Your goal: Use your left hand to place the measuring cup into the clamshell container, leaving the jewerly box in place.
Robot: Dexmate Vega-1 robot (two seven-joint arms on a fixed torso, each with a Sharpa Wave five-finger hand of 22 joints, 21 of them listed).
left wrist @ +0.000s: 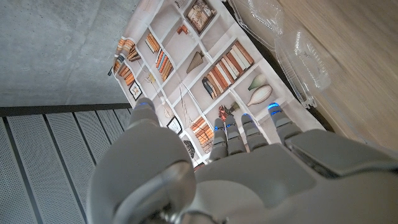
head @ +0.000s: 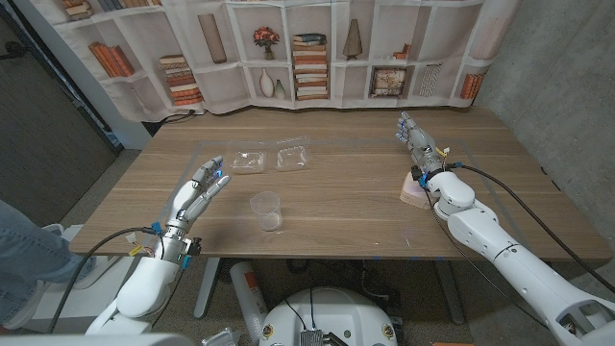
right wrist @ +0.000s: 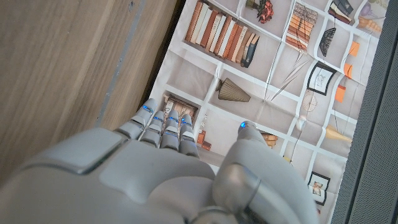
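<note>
Cup (head: 265, 209) stood upright near the table's (head: 356, 207) front edge, clamshell (head: 272, 158) lay open behind it. Left hand (head: 198, 197) hovered beside the cup, fingers apart, holding nothing. Right hand (head: 417, 140) empty too, fingers extended, pink box (head: 413, 192) at its wrist

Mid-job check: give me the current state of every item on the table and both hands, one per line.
Clear plastic measuring cup: upright on the table, empty, not held.
Clear plastic clamshell container: lying open, both halves flat on the table, empty.
Pink jewelry box: on the table beside the right wrist, partly hidden, lid state unclear.
Left robot hand: open, fingers extended, holding nothing.
Right robot hand: open, holding nothing.
</note>
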